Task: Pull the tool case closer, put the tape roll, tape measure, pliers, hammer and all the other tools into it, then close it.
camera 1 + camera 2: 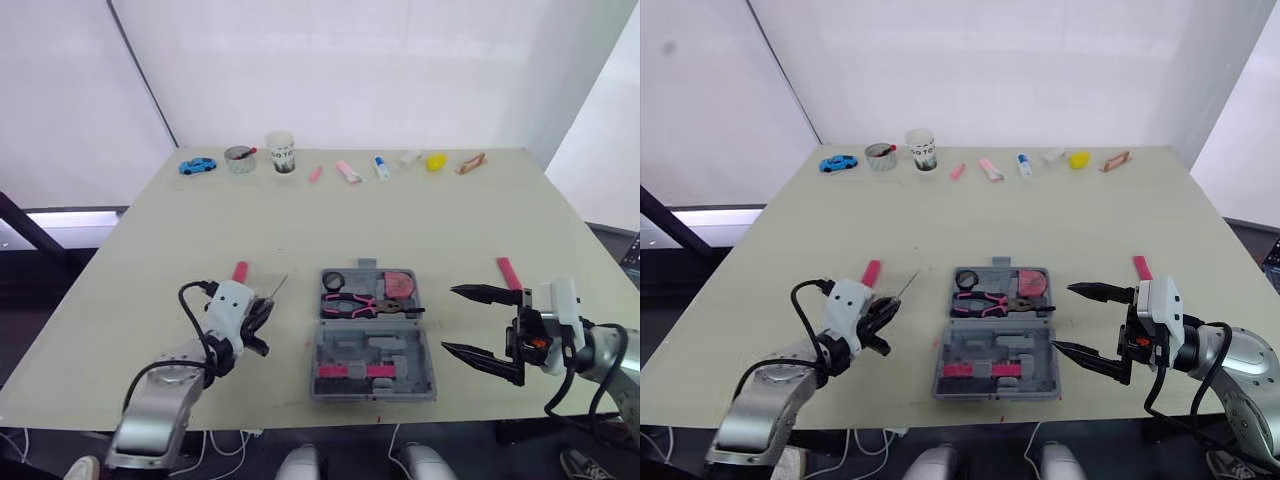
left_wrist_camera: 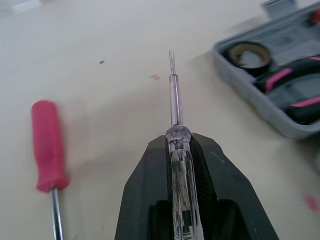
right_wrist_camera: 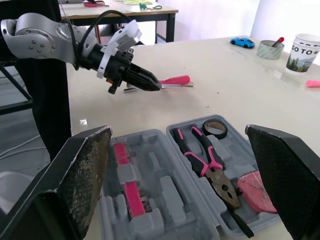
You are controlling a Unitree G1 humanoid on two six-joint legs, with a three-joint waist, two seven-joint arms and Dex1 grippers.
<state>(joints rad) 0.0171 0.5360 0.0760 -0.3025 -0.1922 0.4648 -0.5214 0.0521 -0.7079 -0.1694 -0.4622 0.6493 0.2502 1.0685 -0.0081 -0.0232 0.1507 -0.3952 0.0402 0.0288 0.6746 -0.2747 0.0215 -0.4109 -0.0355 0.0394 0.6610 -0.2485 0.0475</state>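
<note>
**Clear screwdriver in hand, case open beside it**

My left pincer (image 2: 179, 145) is clamped on the clear screwdriver (image 2: 174, 100). The pads grip the see-through handle just behind where the metal shaft begins, and the shaft sticks out ahead toward the case (image 1: 400, 352). My right pincer (image 1: 450, 320) hangs wide, with nothing in it, just to the right of the case.

The case lies open and flat in the middle of the table, between my two arms. The tape roll (image 1: 333, 281) and pliers (image 1: 355, 305) sit in its far half, with a pink rounded thing (image 1: 398, 284) next to them that I take for the tape measure. A red screwdriver (image 1: 240, 271) lies on the table just beyond my left pincer. Another pink tool (image 1: 509, 272) lies beyond my right one.

I judge the clear screwdriver light and stiff, but its handle is smooth plastic and round. It could twist or slide between my pads, so I want a firm squeeze and no quick swings. The thin tip could catch on the case's moulded ribs, so it should go in level.

The red screwdriver lies low on the table. I would take it across the thick handle, not the thin shaft. The case looks like light moulded plastic that would slide easily. To close it, I would hold the outer rim of one half, well clear of the tools.
</note>
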